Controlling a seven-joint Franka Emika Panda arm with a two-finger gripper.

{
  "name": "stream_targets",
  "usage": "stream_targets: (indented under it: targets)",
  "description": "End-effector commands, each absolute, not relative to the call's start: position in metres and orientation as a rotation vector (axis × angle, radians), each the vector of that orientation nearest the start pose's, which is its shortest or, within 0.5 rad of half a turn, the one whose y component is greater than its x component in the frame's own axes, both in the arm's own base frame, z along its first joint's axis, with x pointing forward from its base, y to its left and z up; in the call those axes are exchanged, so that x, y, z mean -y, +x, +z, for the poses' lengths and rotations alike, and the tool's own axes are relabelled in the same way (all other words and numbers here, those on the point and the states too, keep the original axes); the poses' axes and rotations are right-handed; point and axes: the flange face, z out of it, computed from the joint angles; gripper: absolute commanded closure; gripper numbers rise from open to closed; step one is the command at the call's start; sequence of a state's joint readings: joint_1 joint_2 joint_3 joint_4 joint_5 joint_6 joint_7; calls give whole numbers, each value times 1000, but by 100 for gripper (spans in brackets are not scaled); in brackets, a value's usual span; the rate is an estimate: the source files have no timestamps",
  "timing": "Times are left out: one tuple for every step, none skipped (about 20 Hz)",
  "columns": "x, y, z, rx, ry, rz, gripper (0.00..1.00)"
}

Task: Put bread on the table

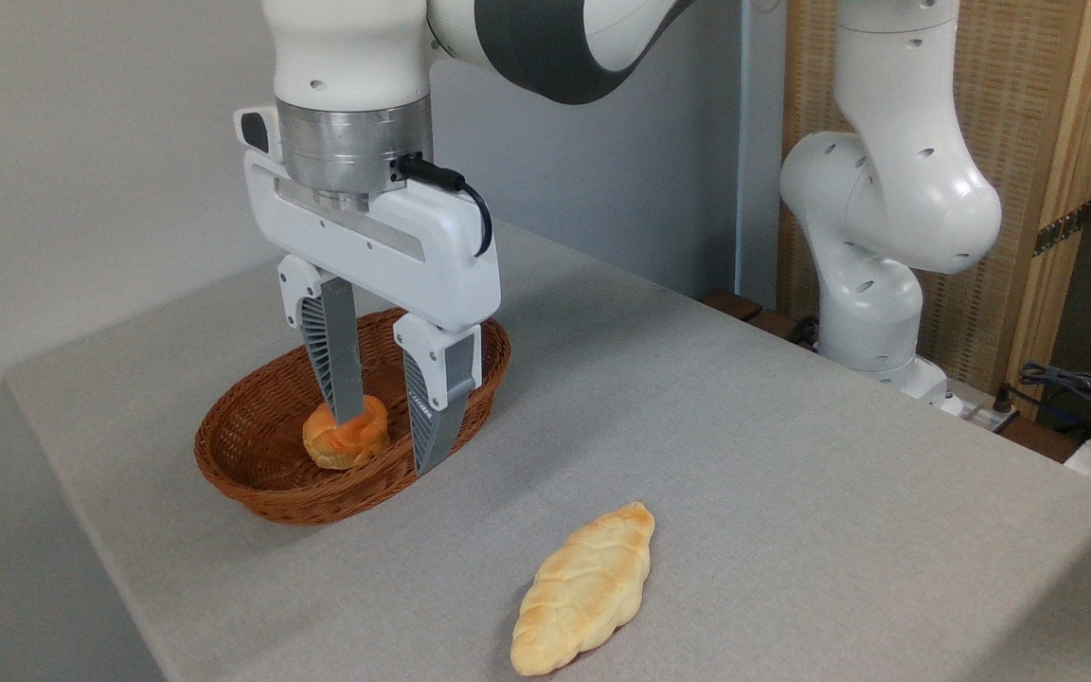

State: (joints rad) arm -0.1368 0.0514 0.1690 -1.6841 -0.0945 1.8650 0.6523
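Toward nine o'clock on the table [744, 455], the bread [348, 438] is lying inside the wicker basket [252, 474]. Reaching down, the gripper [389, 440] is spreading its fingers wide, unclosed, well above the bun. Judging by this, the approach is underway; closing and lifting toward bare cloth comes next.

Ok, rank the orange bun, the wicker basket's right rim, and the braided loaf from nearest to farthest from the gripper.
1. Orange bun: in the basket, below the open gripper's left finger.
2. Wicker basket's right rim: just behind the right finger.
3. Braided loaf: on the table, front right.
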Motion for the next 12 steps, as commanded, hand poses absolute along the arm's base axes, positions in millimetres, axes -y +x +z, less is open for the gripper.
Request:
stream_targets:
  targets:
    - [-4,590,572,-929,-3045,-226,0]
    - [-4,590,572,-929,-3047,-226,0]
    - [-3,591,571,-932,-3047,-222,0]
    - [-1,591,571,-934,-3045,-221,0]
    - [4,591,571,-949,-3042,-220,0]
    - [5,590,570,-951,-3043,-216,0]
    - [5,590,570,-952,-3044,-211,0]
    - [5,590,570,-952,-3044,-211,0]
    - [6,590,570,-954,-3044,-211,0]
    - [6,590,570,-955,-3044,-209,0]
    - [6,590,570,-955,-3044,-209,0]
    - [7,590,570,-955,-3044,-209,0]
